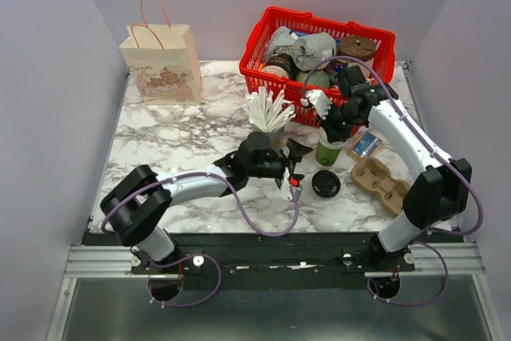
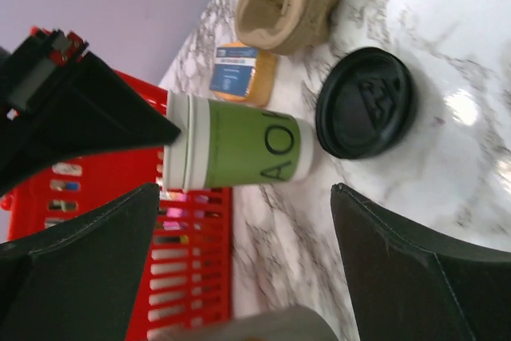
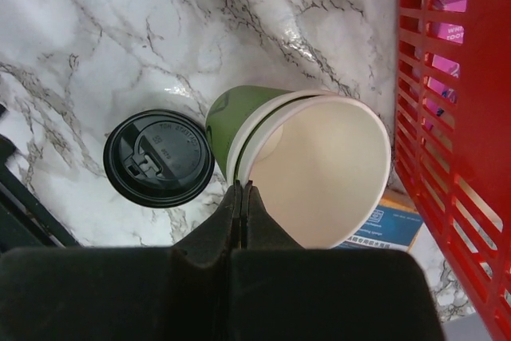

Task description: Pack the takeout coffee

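Right of centre on the bench point(image 1: 200, 129), on the near side of the red basket point(image 1: 271, 85), the green cup point(image 1: 329, 149) stands upright and lidless. Its black lid point(image 1: 325, 184) lies flat just beside it, nearer the arms. The right hand point(image 3: 242, 193), jaws pressed together, sits at the cup's rim; whether it pinches the paper wall is hard to tell. The left hand point(image 1: 294, 167) gapes wide and empty near the lid. The cup looks light, thin-walled and easily crushed, so a gentle hold low round its body suits it. The lid seems stiff and slick, best pinched at its edge.
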